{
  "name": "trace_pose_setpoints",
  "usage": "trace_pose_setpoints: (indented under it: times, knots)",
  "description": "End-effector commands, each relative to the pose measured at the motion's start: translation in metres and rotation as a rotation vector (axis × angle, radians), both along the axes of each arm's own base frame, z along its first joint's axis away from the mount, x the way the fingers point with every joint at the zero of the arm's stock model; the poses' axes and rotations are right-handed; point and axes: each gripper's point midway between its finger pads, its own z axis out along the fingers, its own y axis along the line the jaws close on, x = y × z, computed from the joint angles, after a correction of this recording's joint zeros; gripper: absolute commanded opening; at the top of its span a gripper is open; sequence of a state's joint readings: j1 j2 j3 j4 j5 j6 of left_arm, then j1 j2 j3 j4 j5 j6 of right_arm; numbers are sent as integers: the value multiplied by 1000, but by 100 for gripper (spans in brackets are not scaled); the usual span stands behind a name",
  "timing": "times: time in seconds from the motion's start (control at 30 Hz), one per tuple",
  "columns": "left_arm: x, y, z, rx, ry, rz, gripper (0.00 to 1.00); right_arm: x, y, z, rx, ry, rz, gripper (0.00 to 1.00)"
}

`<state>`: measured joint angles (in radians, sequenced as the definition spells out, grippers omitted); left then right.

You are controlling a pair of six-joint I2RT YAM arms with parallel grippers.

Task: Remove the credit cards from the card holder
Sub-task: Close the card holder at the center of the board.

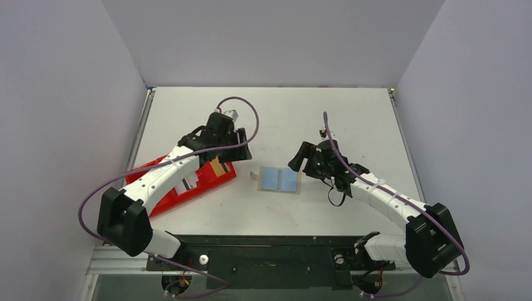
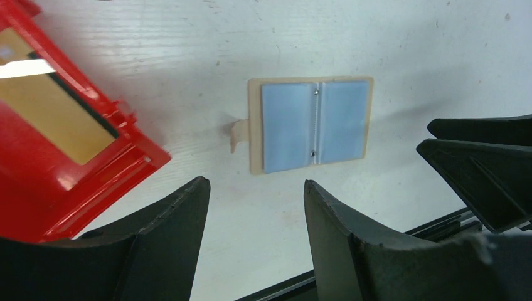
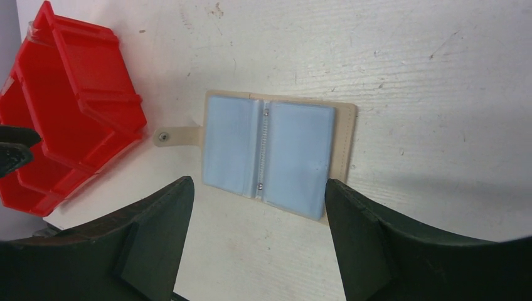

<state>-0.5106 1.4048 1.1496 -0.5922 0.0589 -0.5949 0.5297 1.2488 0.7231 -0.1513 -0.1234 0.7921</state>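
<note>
Near mid-worktop, you are poising left gripper [image 2: 254,188] and right gripper [image 3: 257,185], jaws released, to pinch from the open card holder [image 1: 280,180].

My left arm [image 1: 164,174] and right arm [image 1: 384,193] match: white links dotted with small dark screw holes, joined by blocky black housings. The biggest are my left elbow [image 1: 125,221] at eight o'clock in the overhead view and my right elbow [image 1: 433,239] at four. A left purple cable [image 1: 239,98] arches over one wrist and a right purple cable [image 1: 330,141] runs over the other. My left gripper [image 2: 254,185] and right gripper [image 3: 257,185] have matte black, wedge-shaped fingers with rough edges. A black base plate [image 1: 270,254] sits at six o'clock.
</note>
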Motion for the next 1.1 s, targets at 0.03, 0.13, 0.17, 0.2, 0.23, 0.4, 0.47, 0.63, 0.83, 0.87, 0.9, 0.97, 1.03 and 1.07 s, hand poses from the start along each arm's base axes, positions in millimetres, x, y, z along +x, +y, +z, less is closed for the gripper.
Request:
trace_pose_setpoints:
  times: [0.03,0.13,0.17,0.2,0.23,0.4,0.47,0.63,0.83,0.87,0.9,0.97,1.03,1.07]
  knots:
    - [13,-53,-1,-8,-48,-104,54,1,-12,-18,-29,15,-54,72]
    - [11,-73,-14,22,-42,-141,54,0,-13,-25,-36,27,-60,72]
    - [12,-77,-23,32,-27,-146,53,-1,-15,-28,-40,33,-63,72]
    - [12,-81,-26,32,-24,-153,52,-1,-15,-30,-42,34,-65,72]
    - [13,-85,-36,40,-9,-157,49,-1,-17,-33,-46,39,-67,72]
    - [11,-94,-69,87,49,-174,33,-3,-21,-45,-61,60,-73,72]
    - [10,-95,-81,105,69,-181,28,-3,-20,-48,-60,66,-72,72]
    - [13,-92,-104,151,88,-172,21,-2,-16,-54,-47,73,-62,71]
    - [11,-88,-121,183,116,-162,12,-2,-13,-61,-45,89,-53,71]
    - [10,-88,-123,188,121,-161,11,-2,-13,-63,-46,95,-53,71]
    - [10,-87,-125,189,125,-160,9,-2,-12,-64,-42,97,-50,71]
    - [9,-86,-129,197,134,-157,7,-4,-12,-71,-45,117,-47,71]
    - [7,-84,-134,206,150,-153,5,-1,-9,-71,-32,107,-44,71]
    - [6,-82,-137,216,156,-147,5,-1,-8,-71,-28,107,-44,71]
